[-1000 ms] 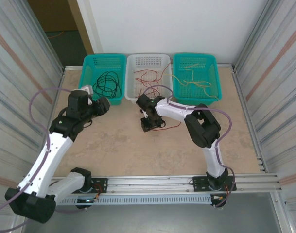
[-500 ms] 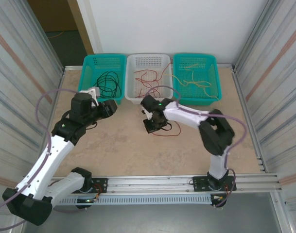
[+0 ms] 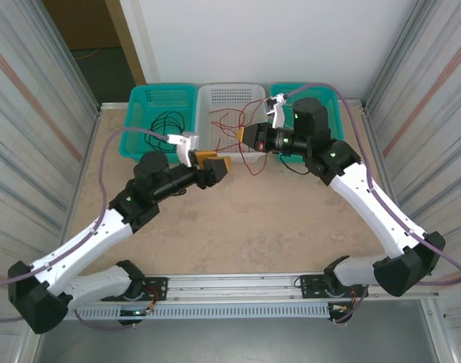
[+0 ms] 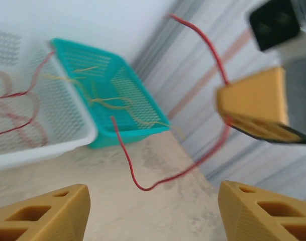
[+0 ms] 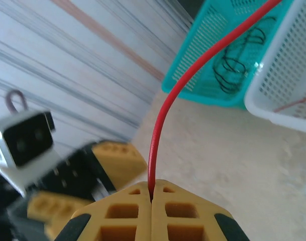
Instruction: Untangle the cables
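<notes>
- Tabletop (image 3: 238, 227): beige, with three baskets in a row at its far edge.
- Left teal basket (image 3: 133, 125): holds black cables (image 3: 163, 125).
- White basket (image 3: 230, 92), middle: holds loose red cables (image 3: 226, 121).
- Right teal basket (image 4: 137, 100): holds yellow cables (image 4: 100, 100).
- Left gripper (image 3: 213, 166): jaws wide, nothing between them, just in front of the white basket.
- Right gripper (image 5: 151, 211): pinched tight on a red cable (image 5: 165, 115), facing the left gripper and near it.
- Red cable: trails from that grip in a loose curve toward the tabletop.

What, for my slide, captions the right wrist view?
Right gripper, jaws shut on a red cable, teal basket behind.
</notes>
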You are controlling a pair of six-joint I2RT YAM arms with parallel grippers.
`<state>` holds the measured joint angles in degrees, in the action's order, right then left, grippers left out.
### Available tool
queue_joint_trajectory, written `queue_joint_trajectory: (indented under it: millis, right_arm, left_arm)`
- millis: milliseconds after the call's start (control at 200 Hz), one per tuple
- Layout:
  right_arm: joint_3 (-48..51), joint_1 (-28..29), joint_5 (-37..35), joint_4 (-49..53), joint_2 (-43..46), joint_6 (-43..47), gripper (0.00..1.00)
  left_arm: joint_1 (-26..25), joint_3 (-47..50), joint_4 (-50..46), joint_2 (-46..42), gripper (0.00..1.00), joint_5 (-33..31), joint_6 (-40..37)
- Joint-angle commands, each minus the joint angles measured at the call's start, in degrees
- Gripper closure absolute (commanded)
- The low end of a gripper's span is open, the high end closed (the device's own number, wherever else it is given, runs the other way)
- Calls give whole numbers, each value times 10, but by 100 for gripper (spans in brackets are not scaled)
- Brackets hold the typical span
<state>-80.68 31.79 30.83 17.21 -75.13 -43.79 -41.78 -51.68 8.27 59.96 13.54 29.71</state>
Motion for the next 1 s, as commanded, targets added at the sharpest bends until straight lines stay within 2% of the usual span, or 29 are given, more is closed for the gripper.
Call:
queue_joint_trajectory:
  millis: [0, 205, 316, 431, 511, 601, 666, 812, 997]
  right_arm:
    - [-30, -12, 55, -98, 4, -96, 100]
    - [-42, -16, 76, -138, 8, -143, 100]
    - [-39, -18, 78, -143, 16, -152, 100]
    - [-34, -20, 80, -147, 21, -155, 100]
    - [-33, -21, 79, -147, 21, -155, 100]
    - [-29, -25, 73, -137, 23, -144, 100]
    - [-29, -28, 61, -113, 25, -122, 100]
    - [-51, -16, -30, 24, 31, 20, 100]
    - [-67, 31, -262, 166, 23, 160, 100]
  left_arm:
    - [-29, -43, 60, 31, 26, 7, -64]
    - [-41, -76, 66, 82, 28, -41, -97]
    - [-42, -87, 51, 92, 36, -84, -106]
    - [-42, -93, 51, 97, 45, -85, -119]
    - [-44, -95, 48, 97, 58, -85, -129]
    - [-43, -96, 44, 95, 80, -83, -135]
    - [-44, -95, 37, 91, 90, -79, -136]
    - [-46, -95, -1, 81, 100, -76, -142]
    - [-47, -81, -35, 61, 100, -54, -135]
